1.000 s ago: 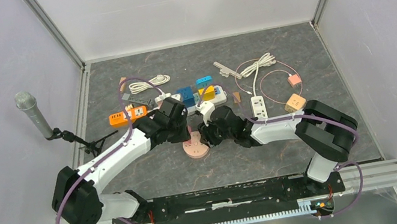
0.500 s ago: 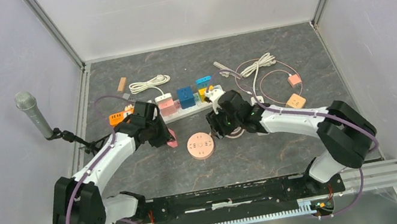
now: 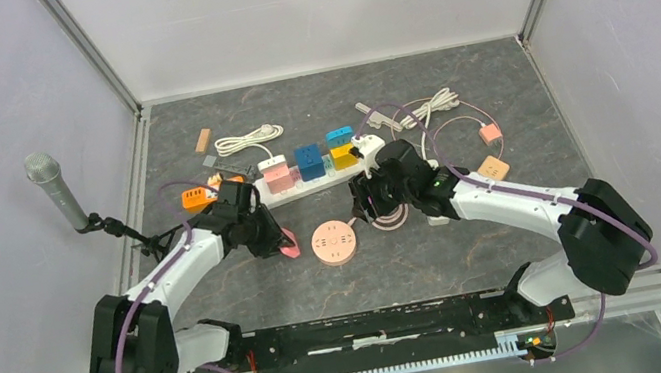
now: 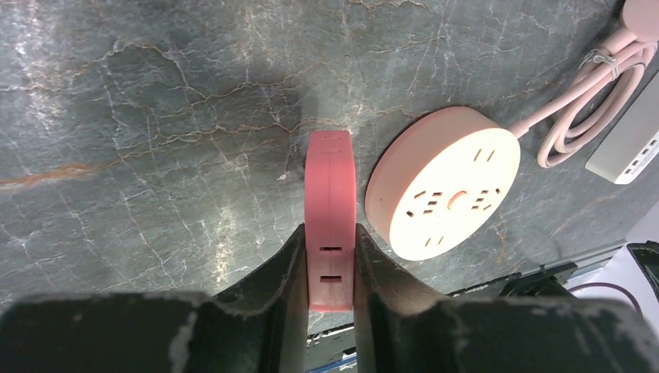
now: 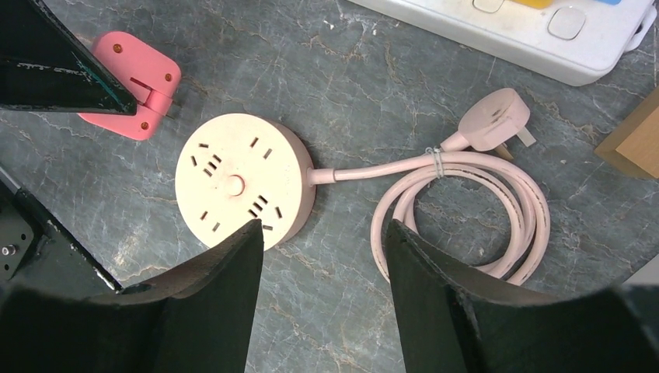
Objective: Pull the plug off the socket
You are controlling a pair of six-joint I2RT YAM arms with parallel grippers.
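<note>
The round pink socket (image 3: 334, 243) lies flat on the table, also in the left wrist view (image 4: 443, 180) and the right wrist view (image 5: 239, 178). Its coiled pink cord (image 5: 458, 210) ends in a pink wall plug (image 5: 493, 119). My left gripper (image 3: 281, 243) is shut on the pink plug (image 4: 330, 217), held edge-on just left of the socket and apart from it; it also shows in the right wrist view (image 5: 134, 82). My right gripper (image 3: 367, 213) is open and empty, above the table between socket and cord.
A white power strip (image 3: 314, 184) with pink, blue and yellow adapters lies behind. An orange strip (image 3: 198, 198), white cables (image 3: 248, 139), a small white strip (image 3: 437, 217) and peach cubes (image 3: 492, 168) are scattered at the back. A microphone (image 3: 53, 187) stands at left.
Both arms have drawn apart from the socket. The left gripper carried the pink plug off the socket to the left; the right gripper let go and moved back right.
</note>
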